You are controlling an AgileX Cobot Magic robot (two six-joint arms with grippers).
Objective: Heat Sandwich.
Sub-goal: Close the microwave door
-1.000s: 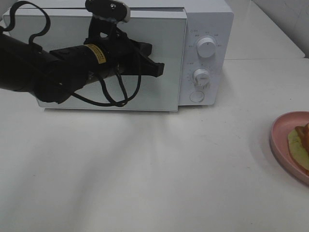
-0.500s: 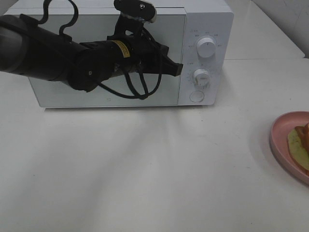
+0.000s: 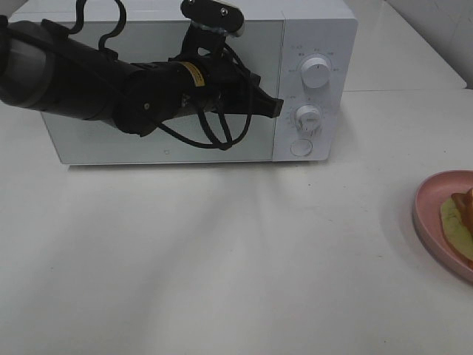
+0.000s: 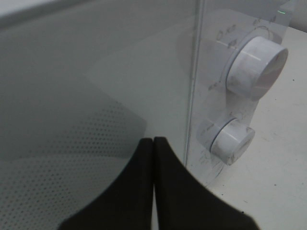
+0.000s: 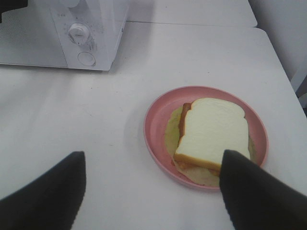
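Two arms in play, only the left one is working. Left gripper (image 3: 272, 108) is up at the microwave (image 3: 318, 22), which sits along the far edge of the table (image 3: 222, 266) toward the far left corner; its door (image 4: 96, 72) looks fully shut. Fingers are pressed tight together with nothing between them, tips right at the door's seam beside the control panel, level with the lower knob (image 3: 309, 118) and under the upper knob (image 3: 316, 74). Round button (image 3: 301, 148) sits just below the lower knob. Can't tell if the tips actually touch the door. Right gripper (image 5: 153, 191) hangs over the right edge of the table, fingers spread wide and empty, with the pink plate (image 5: 156, 115) between and just beyond them. Sandwich (image 5: 211, 134) lies on that plate, white bread slice on top, pale layer and a red-brown strip showing under it, untouched. My read: step in hand is pushing the microwave door shut, so the task is likely near its end. Next move likely is backing the left gripper away from the shut door. Risk is the tips slipping off the smooth door.
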